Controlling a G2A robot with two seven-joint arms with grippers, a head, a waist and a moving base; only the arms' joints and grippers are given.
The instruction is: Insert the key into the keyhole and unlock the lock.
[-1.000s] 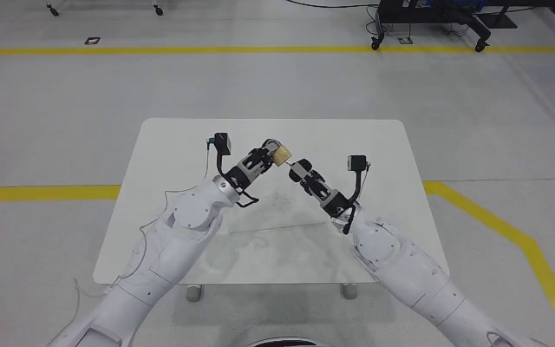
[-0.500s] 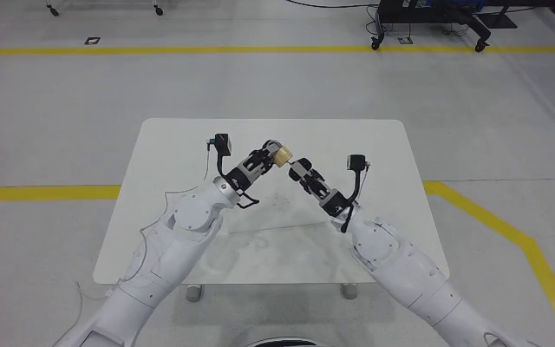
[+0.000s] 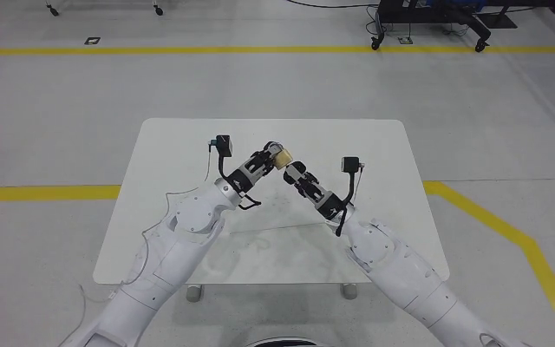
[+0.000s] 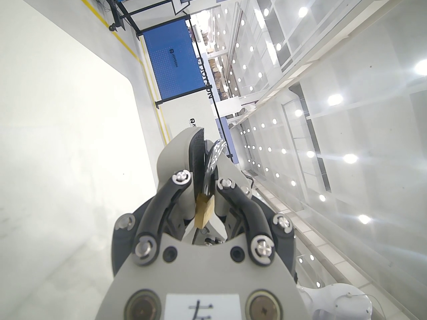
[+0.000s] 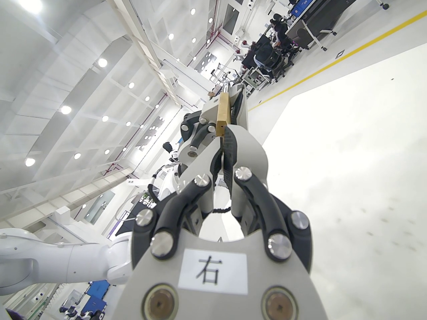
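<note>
Surface: white table [image 3: 173, 173] with rounded corners, standing on a pale grey floor [image 3: 87, 87] crossed by yellow lines [image 3: 260, 49]; dark wheeled frames [image 3: 434, 13] at the far right edge of the top view. Room, as the wrist views add: a high white ceiling with rows of round lights [image 4: 335, 99], a blue panel [image 4: 173, 64] on a black frame beyond the table's corner, and desks [image 5: 300, 11] past the yellow line. Left gripper [image 3: 267, 159]: held above the table's middle, fingers clamped on the lock [image 3: 282, 156], whose brass body juts past the fingertips toward the other arm. Its own wrist view shows what the top view cannot: the silver shackle [image 4: 213, 159] pinched between the finger pads and the brass body [image 4: 204, 213] hanging back toward the finger bases. Right gripper [image 3: 293, 169]: just beside the lock, tips meeting it from the opposite side. Its wrist view shows the fingers pressed together, their tips against the narrow brass edge of the lock [image 5: 222, 114], with the left gripper's fingers [image 5: 200, 116] on either side of that edge; what lies between the right pads is hidden.
</note>
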